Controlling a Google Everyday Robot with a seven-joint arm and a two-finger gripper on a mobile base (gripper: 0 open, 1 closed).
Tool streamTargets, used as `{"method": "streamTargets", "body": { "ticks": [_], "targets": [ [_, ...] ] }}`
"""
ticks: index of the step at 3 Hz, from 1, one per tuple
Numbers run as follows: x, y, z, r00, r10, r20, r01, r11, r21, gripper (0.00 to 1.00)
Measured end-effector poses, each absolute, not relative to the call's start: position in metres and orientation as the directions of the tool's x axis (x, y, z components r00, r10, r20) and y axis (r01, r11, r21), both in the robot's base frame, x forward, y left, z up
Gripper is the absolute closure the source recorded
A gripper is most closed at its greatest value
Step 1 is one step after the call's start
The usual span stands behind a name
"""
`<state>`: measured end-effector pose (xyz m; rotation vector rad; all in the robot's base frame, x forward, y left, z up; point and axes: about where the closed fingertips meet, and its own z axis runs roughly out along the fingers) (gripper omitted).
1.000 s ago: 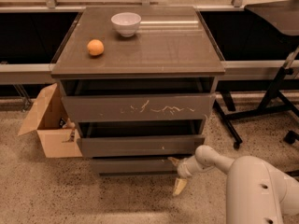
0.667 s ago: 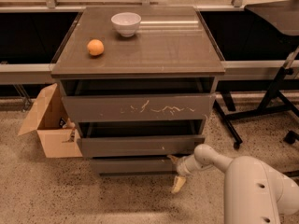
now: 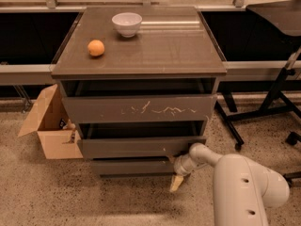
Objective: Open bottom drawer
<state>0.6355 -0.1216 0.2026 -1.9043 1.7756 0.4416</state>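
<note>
Cream pincer [image 3: 177,175] at grey-brown bottom drawer [image 3: 131,166]; white bowl [image 3: 127,23].

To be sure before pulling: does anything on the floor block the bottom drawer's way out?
Nothing visible does. The gripper is by the right end of the bottom drawer; the cardboard box stands aside, leftward.

The desk [image 3: 169,46] top is smooth grey-brown laminate with a soft sheen and a pale reflection near its back edge. The bowl [image 3: 127,23] looks like glossy white ceramic; the orange [image 3: 96,47] has matt skin. The front of the bottom drawer [image 3: 131,166] is matt and almost unmarked, that of the top drawer [image 3: 141,108] scratched white. The tool [image 3: 178,175], below the desk's front right corner, ends a smooth white plastic arm [image 3: 244,187]. The box [image 3: 49,126] is plain cardboard, the floor [image 3: 47,197] speckled stone.
</note>
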Motion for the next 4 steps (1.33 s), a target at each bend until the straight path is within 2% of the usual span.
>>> {"method": "streamTargets", "body": {
  "ticks": [1, 3, 4],
  "targets": [
    [0.641, -0.117, 0.192, 0.094, -0.836, -0.541, -0.992, -0.032, -0.121, 0.18],
    [0.636, -0.106, 0.19, 0.127, -0.825, -0.55, -0.989, -0.066, -0.13, 0.65],
    [0.636, -0.106, 0.194, 0.131, -0.824, -0.551, -0.989, -0.069, -0.131, 0.96]
  ]
}}
